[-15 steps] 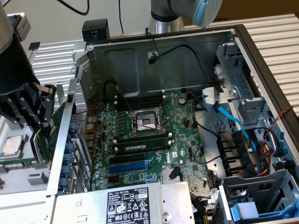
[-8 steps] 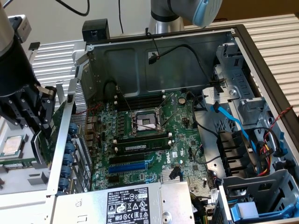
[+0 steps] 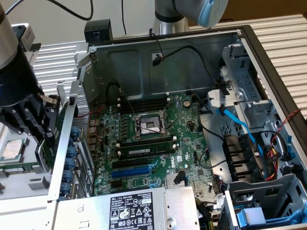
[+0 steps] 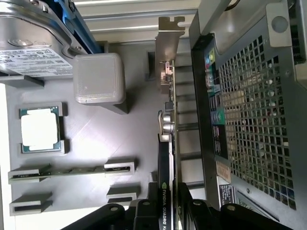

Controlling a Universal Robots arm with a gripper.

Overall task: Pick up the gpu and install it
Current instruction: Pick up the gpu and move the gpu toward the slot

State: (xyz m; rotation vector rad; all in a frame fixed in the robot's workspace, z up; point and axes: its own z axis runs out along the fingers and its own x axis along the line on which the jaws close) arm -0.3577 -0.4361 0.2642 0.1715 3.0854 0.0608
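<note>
1. The gpu (image 4: 163, 163) stands edge-on between the fingers of the gripper (image 4: 169, 212), its black cooler edge (with a printed label) facing the wrist camera.
2. Its silver end bracket (image 4: 169, 52) is the part farthest from the gripper.
3. The gripper has closed narrowly on the card, one black finger (image 4: 144, 211) on each face.
4. Just beside the gripper on one side is the perforated rear wall of the computer case (image 4: 254, 110).
5. On the other side lies the grey parts tray (image 4: 110, 139), with a memory stick (image 4: 72, 171) near the fingers and a processor (image 4: 40, 128) beyond it.
6. In the exterior view, the gripper (image 3: 36, 125) hangs outside the case, apart from the motherboard (image 3: 153, 139).
</note>
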